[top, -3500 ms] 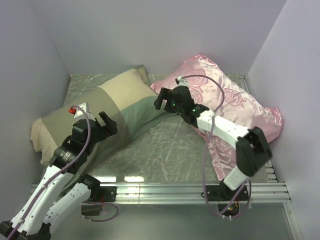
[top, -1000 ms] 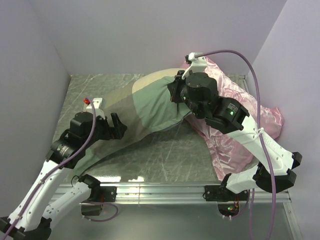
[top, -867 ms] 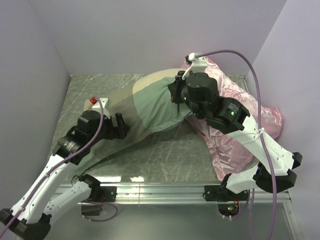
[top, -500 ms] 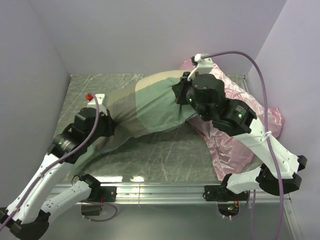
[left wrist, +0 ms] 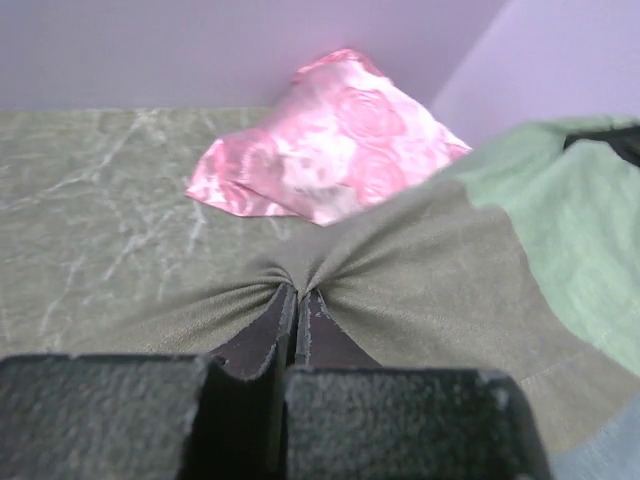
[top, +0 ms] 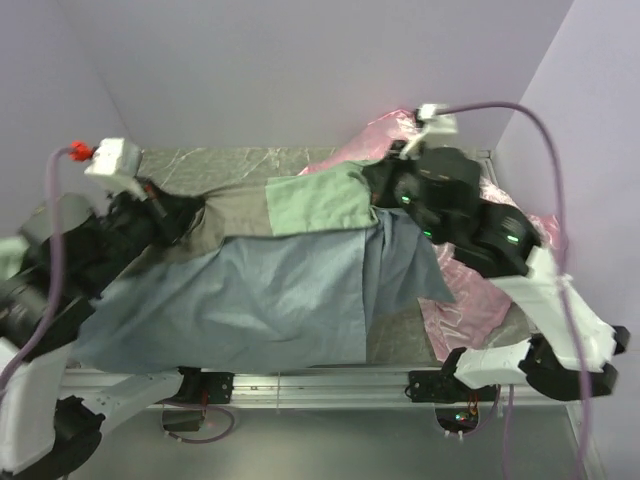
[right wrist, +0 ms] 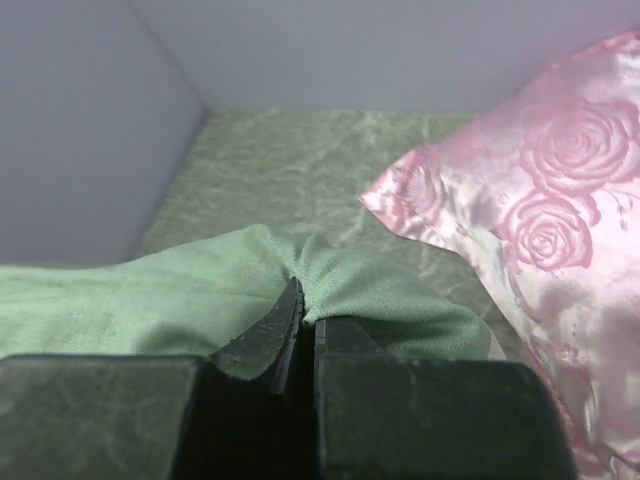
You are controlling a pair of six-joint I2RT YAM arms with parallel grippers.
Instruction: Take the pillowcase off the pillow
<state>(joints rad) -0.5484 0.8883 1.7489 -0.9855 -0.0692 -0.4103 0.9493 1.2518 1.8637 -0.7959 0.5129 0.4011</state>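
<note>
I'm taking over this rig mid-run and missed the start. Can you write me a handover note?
Grippers: the left gripper is shut on the pillowcase at its olive edge. The right gripper is shut on its green corner.
Position: the pillowcase is raised and stretched between both arms, grey-blue side hanging down.
Done: the pillowcase is lifted, with the pillow still inside.
Left: get the pillow out, confirm it is out, then lay the pillowcase down.

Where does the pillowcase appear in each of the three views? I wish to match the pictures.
Top external: the pillowcase spans the centre, from left to right.
Left wrist: lower right, its olive part pinched by the left fingers.
Right wrist: lower left, its green part pinched by the right fingers.
Shared landmark: the pink rose pillow.
</note>
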